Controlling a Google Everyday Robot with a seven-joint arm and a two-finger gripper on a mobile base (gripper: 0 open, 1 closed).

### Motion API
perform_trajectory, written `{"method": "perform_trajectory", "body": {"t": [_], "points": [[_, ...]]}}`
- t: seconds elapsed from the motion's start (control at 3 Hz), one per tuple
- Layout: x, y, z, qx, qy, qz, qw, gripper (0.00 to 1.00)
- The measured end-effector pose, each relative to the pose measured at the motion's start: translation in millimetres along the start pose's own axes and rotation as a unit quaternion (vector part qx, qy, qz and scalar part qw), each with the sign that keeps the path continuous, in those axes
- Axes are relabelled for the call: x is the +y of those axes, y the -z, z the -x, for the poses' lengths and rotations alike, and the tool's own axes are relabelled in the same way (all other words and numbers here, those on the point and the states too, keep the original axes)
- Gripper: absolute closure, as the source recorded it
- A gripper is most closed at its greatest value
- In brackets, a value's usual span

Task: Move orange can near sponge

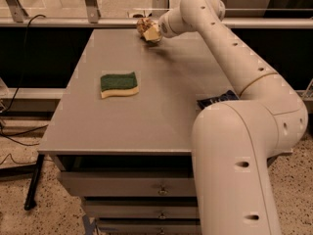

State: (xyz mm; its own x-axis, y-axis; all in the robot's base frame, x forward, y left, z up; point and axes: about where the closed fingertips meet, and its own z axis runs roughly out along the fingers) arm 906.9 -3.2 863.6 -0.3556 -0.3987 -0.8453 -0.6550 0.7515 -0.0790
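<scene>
Mottled gold-tan orange can (142, 24) in the gripper's (148, 30) pinch at the table's (146, 111) far edge, sponge (119, 84) well apart.

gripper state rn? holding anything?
Gripper: closed on the orange can, at the far edge of the table, well away from the sponge.

The gripper (149, 32) sits at the tabletop's (161, 111) far edge, 1 o'clock from the sponge (119, 84). Bare surface lies between them. The arm (230, 48) and a dark packet (215, 100) crowd the 3 o'clock side.
</scene>
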Motion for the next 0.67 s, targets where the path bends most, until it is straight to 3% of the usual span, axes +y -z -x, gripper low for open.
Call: {"method": "perform_trajectory", "body": {"t": [0.33,0.67], "points": [[13,31,10,-0.014,0.030,0.025,0.9991,0.95],[44,67,17,-0.015,0.086,0.074,0.9934,1.00]]}}
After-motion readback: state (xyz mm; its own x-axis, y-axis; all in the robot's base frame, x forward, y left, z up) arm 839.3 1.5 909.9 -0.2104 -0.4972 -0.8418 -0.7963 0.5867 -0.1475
